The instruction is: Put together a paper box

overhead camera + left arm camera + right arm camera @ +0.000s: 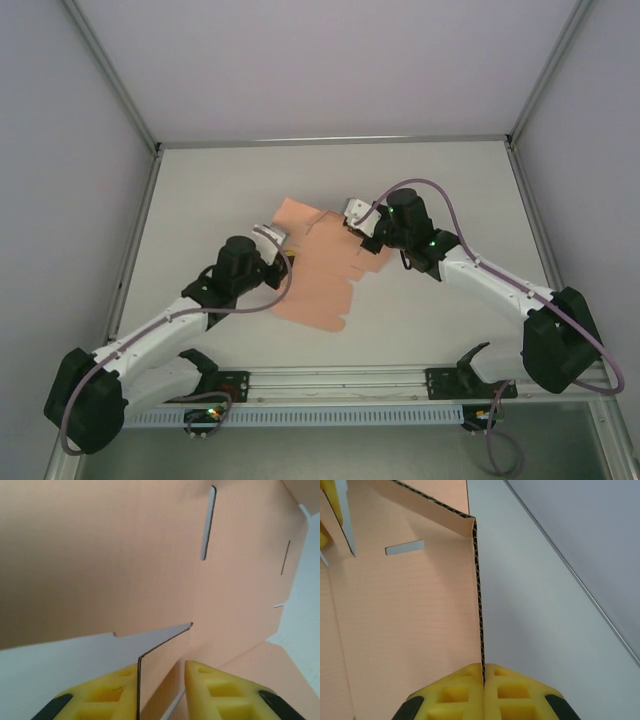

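Note:
The paper box (320, 272) is a salmon-pink die-cut card sheet lying mid-table, with its far edges lifted. At the sheet's left edge, my left gripper (273, 236) has its jaws narrowed around a raised flap. In the left wrist view that flap's (155, 665) dark cut edge stands against the left yellow finger (107, 690) and slants towards the right one. My right gripper (353, 216) is at the sheet's far right edge. Its yellow pads (465, 690) are pressed together on the upright corrugated edge of a side panel (405, 610). That wall rises straight from the right gripper (483, 668).
The white table (450, 190) is walled by grey panels and an aluminium frame. A rail with the arm bases (330, 385) runs along the near edge. Slots (207, 522) are cut in the sheet, and the table surface (540, 610) lies bare to the right of the held wall.

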